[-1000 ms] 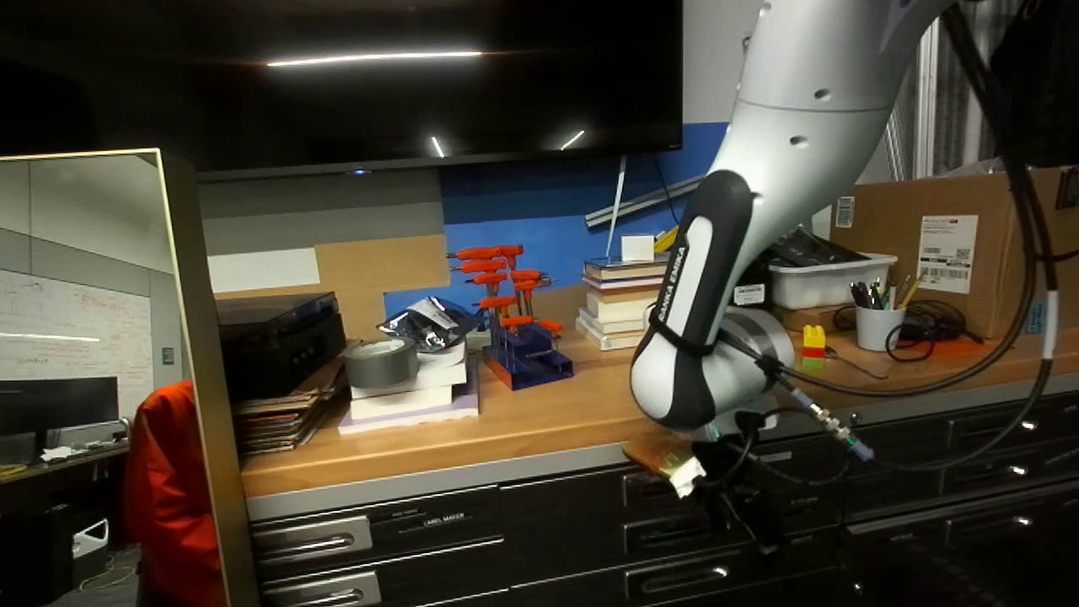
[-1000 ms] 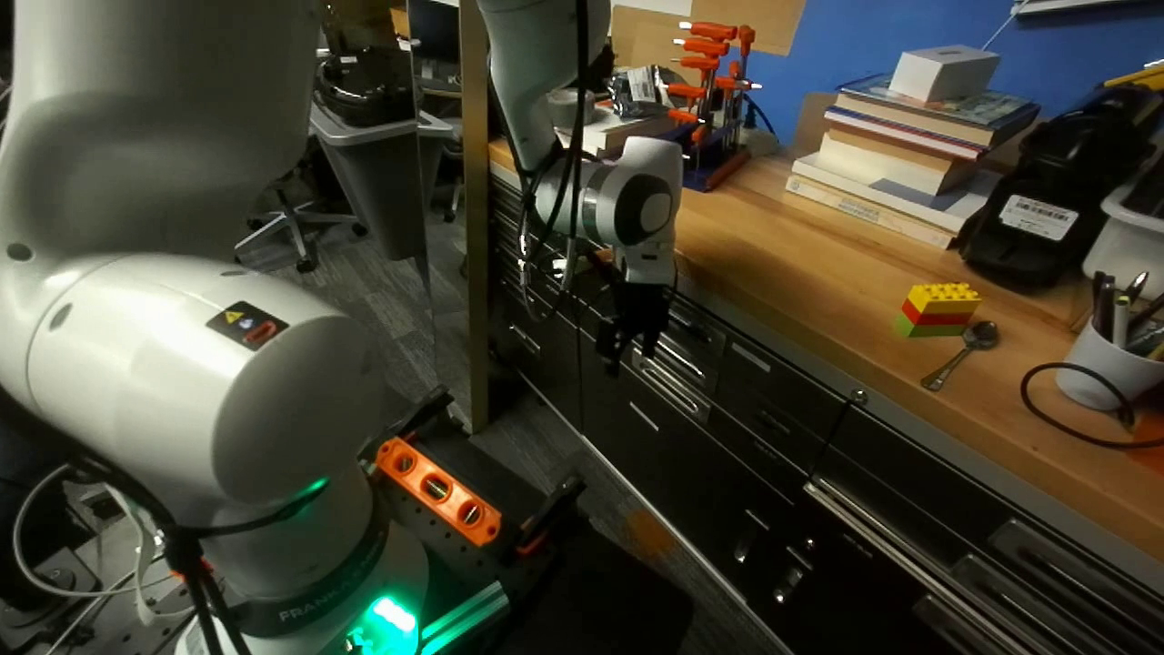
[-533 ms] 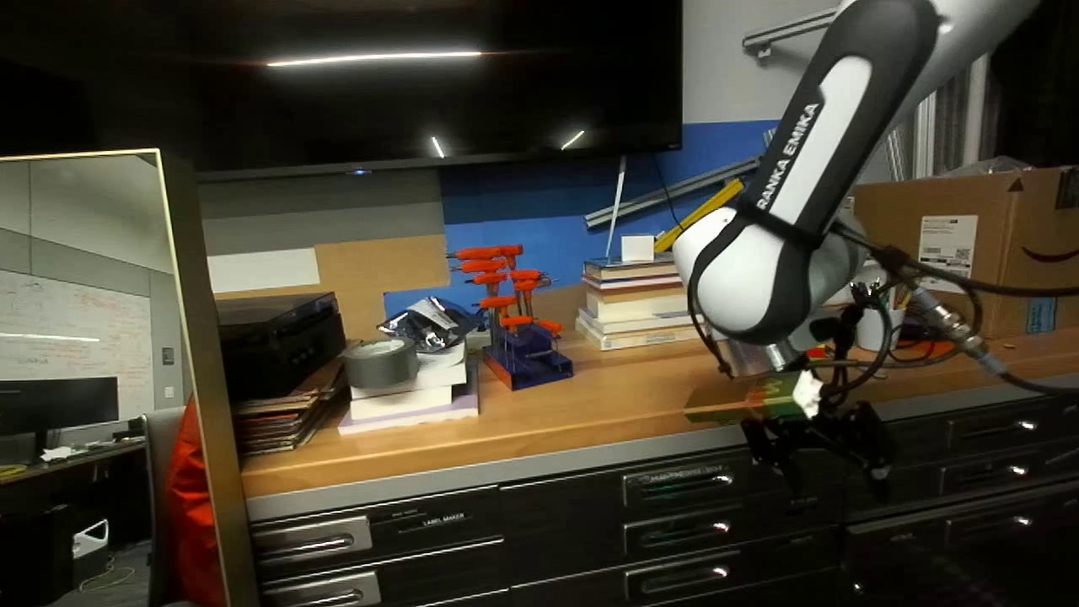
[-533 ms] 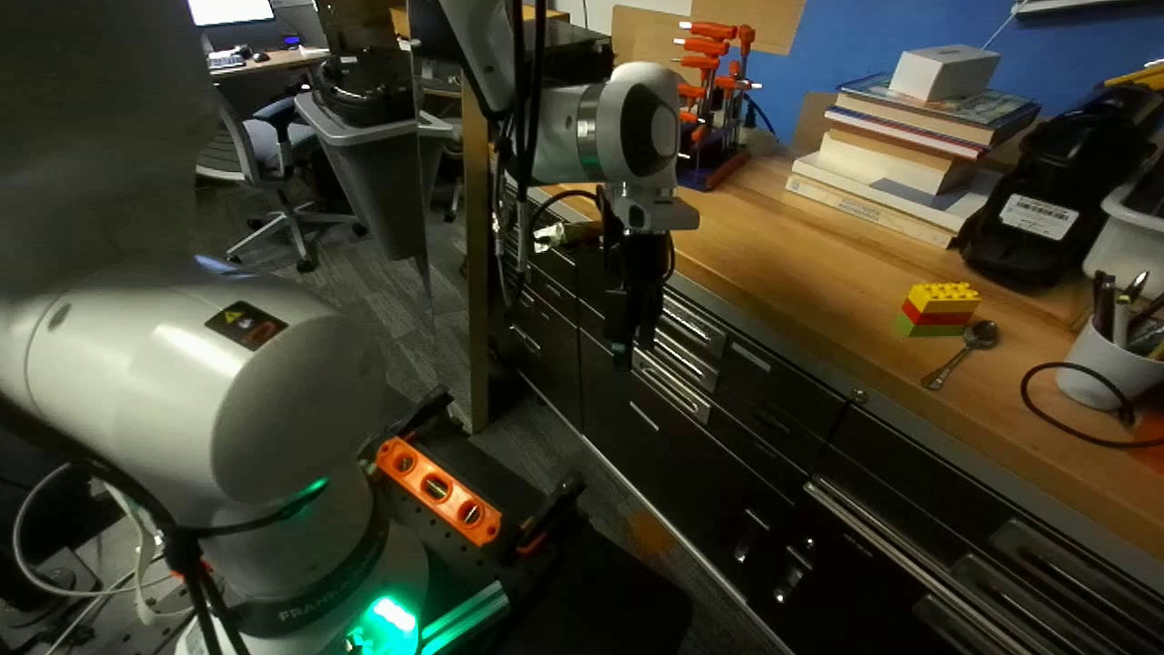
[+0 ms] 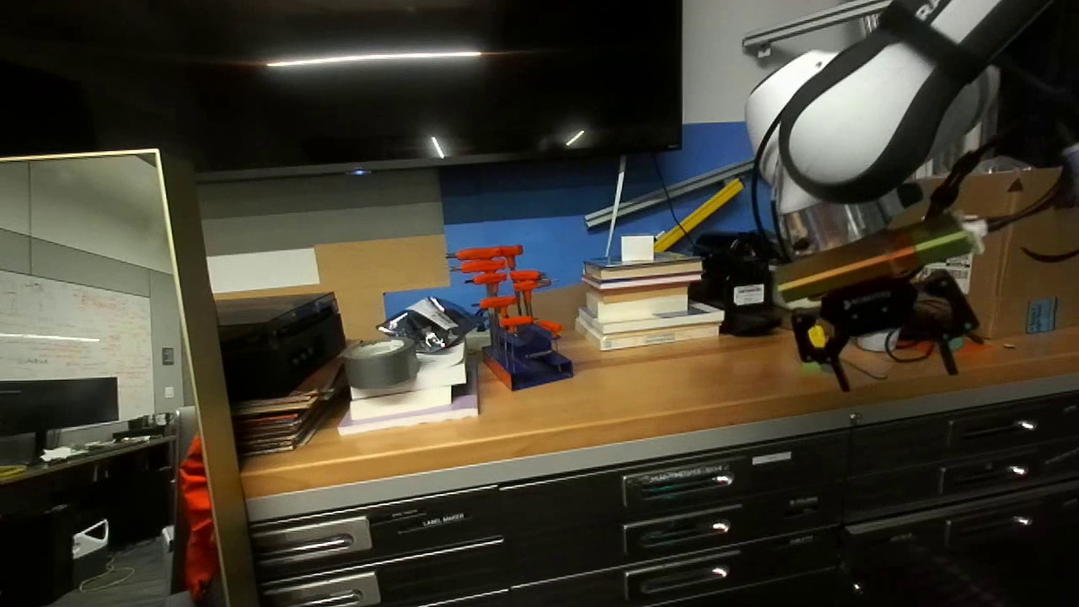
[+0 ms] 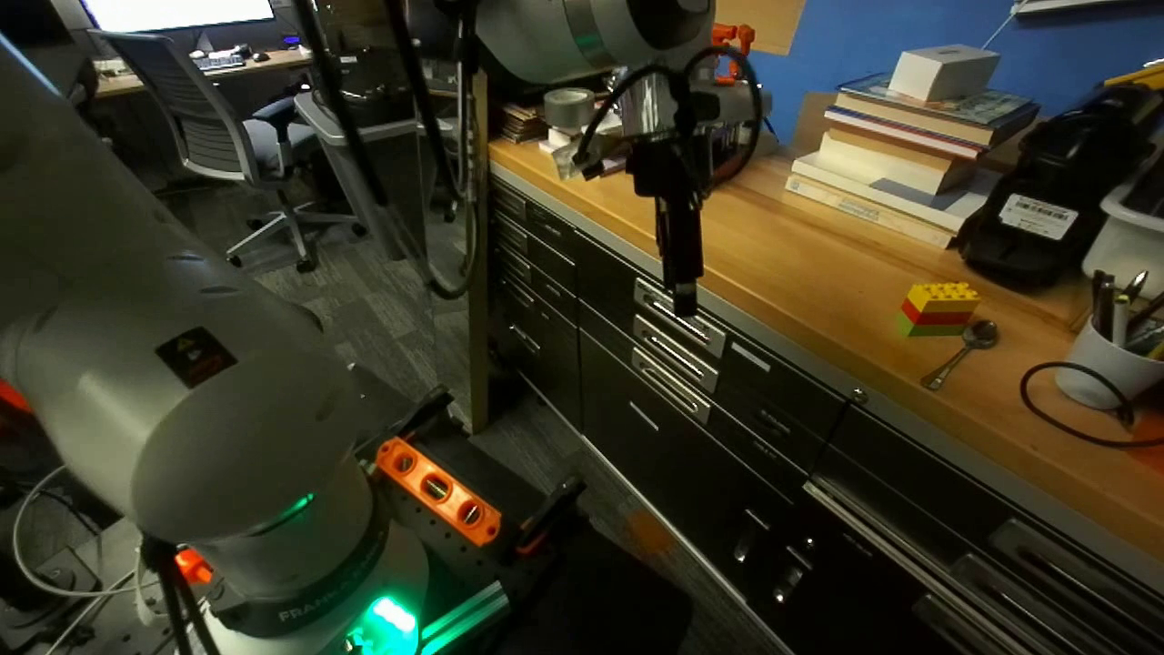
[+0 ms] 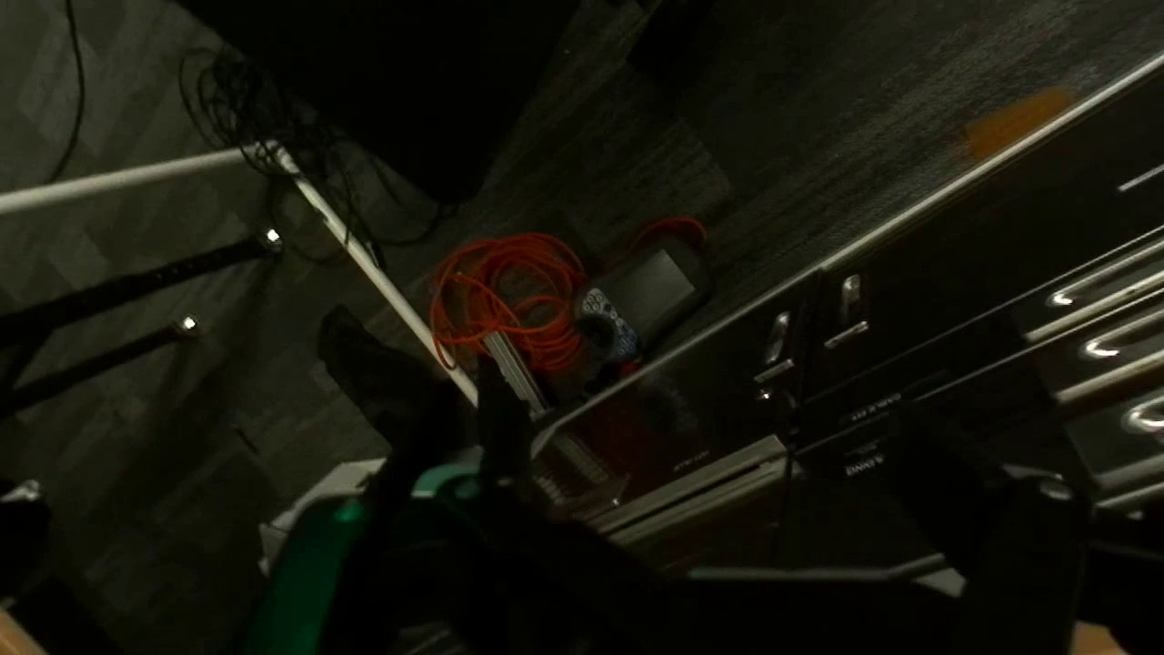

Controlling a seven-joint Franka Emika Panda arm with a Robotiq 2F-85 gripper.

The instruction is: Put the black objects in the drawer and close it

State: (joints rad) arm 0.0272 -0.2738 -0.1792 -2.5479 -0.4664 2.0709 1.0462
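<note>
My gripper (image 5: 899, 378) hangs in the air, in front of and above the bench's right part, with its fingers wide apart and nothing between them. It shows edge-on in an exterior view (image 6: 684, 300), and its dark fingers frame the lower part of the wrist view (image 7: 718, 437). The drawer (image 6: 864, 528), dark with a pale strip along its front, is in the bench's lower right part and below the gripper in the wrist view (image 7: 700, 482). It looks shut or nearly shut; I cannot tell which. The two small black objects are hidden or out of view.
Yellow, red and green bricks (image 6: 939, 309), a spoon (image 6: 964, 350) and a pen cup (image 6: 1100, 364) stand on the bench top. Stacked books (image 5: 645, 303), a black boxy device (image 5: 735, 282) and a cardboard box (image 5: 1028, 278) are behind. Red cable (image 7: 514, 291) lies on the floor.
In an exterior view the arm has moved up and to the right. The gripper has gone from low in front of the drawer fronts to above the bench-top level. Its fingers are spread.
</note>
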